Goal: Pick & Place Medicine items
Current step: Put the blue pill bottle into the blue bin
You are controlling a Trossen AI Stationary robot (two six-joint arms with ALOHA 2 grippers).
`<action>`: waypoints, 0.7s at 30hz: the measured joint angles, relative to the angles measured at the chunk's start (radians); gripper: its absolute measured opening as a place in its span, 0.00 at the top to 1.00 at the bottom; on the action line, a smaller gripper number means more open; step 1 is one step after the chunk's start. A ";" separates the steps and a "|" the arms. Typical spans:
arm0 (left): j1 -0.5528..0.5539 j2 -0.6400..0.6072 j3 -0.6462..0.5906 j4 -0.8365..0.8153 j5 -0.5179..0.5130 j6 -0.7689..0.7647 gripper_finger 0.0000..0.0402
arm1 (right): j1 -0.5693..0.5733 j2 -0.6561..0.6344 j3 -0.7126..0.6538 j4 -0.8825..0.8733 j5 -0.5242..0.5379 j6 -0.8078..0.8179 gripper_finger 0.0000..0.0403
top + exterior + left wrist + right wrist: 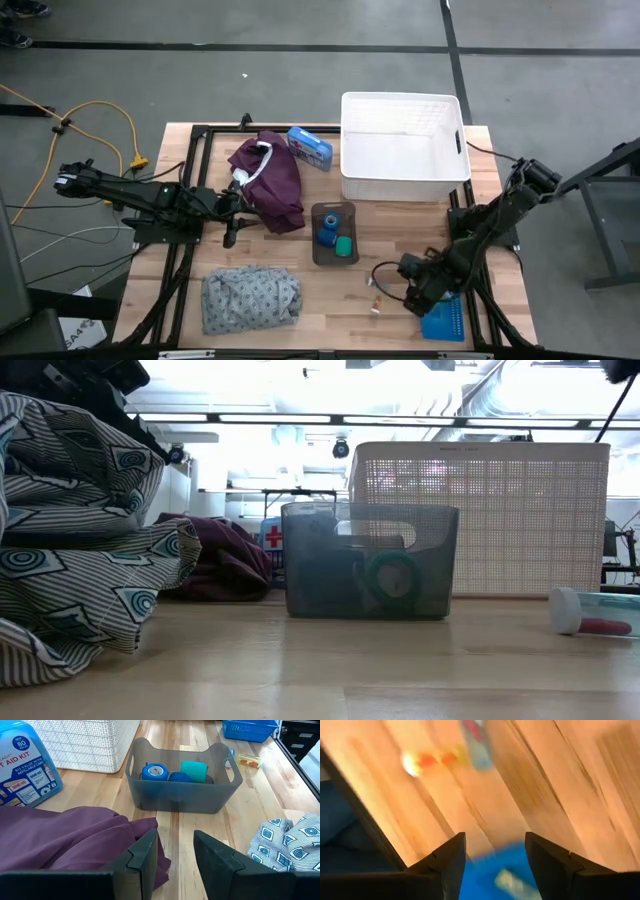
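A blue roll (327, 236) and a green roll (344, 246) lie in the dark grey bin (318, 250) at mid-table; they also show in the left wrist view as the blue roll (155, 771) and the green roll (194, 770). A small yellowish piece (249, 761) and a clear tube (592, 616) with a white cap lie on the wood near the right gripper. My left gripper (175, 855) is open, raised beside the maroon garment (75, 837). My right gripper (495, 855) is open above the table by the small blue basket (443, 320).
A white basket (405, 145) stands at the far side, with a blue first aid kit box (310, 147) to its left. The grey patterned cloth (250, 297) lies near the front left. A black cable (385, 275) loops by the right gripper.
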 joint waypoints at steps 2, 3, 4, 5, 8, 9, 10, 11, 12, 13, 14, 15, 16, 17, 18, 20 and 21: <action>0.000 0.000 0.000 0.000 0.000 0.000 0.69 | -0.023 0.012 0.000 0.041 0.033 -0.089 0.52; 0.000 0.000 0.000 0.000 0.000 0.000 0.69 | -0.034 0.018 0.000 0.052 0.044 -0.123 0.52; 0.000 0.000 0.000 0.000 0.000 0.000 0.69 | -0.048 0.024 0.000 0.066 0.048 -0.152 0.52; 0.000 0.000 0.000 0.000 0.000 0.000 0.69 | -0.064 0.030 0.000 0.081 0.047 -0.174 0.52; 0.000 0.000 0.000 0.000 0.000 0.000 0.69 | -0.110 0.044 0.000 0.103 0.040 -0.216 0.52; 0.000 0.000 0.000 0.000 0.000 0.000 0.69 | -0.126 0.045 0.000 0.110 0.037 -0.227 0.52; 0.000 0.000 0.000 0.000 0.000 0.000 0.69 | -0.139 0.045 0.000 0.118 0.032 -0.241 0.52; 0.000 0.000 0.000 0.000 0.000 0.000 0.69 | -0.153 0.045 0.000 0.123 0.031 -0.256 0.52; 0.000 0.000 0.000 0.000 0.000 0.000 0.69 | -0.166 0.045 0.000 0.127 0.029 -0.276 0.52; 0.000 0.000 0.000 0.000 0.000 0.000 0.69 | -0.178 0.045 0.000 0.133 0.034 -0.299 0.52; 0.000 0.000 0.000 0.000 0.000 0.000 0.69 | -0.187 0.045 0.000 0.143 0.042 -0.323 0.52; 0.000 0.000 0.000 0.000 0.000 0.000 0.69 | -0.194 0.045 0.000 0.154 0.051 -0.350 0.52; 0.000 0.000 0.000 0.000 0.000 0.000 0.69 | -0.200 0.045 0.000 0.163 0.060 -0.375 0.52; 0.000 0.000 0.000 0.000 0.000 0.000 0.69 | -0.206 0.046 0.000 0.172 0.069 -0.398 0.52; 0.000 0.000 0.000 0.000 0.000 0.000 0.69 | -0.213 0.056 0.000 0.186 0.073 -0.418 0.52; 0.000 0.000 0.000 0.000 0.000 0.000 0.69 | -0.230 0.080 0.001 0.208 0.072 -0.453 0.52; 0.000 0.000 0.000 0.000 0.000 0.000 0.69 | -0.232 0.094 0.001 0.211 0.072 -0.463 0.52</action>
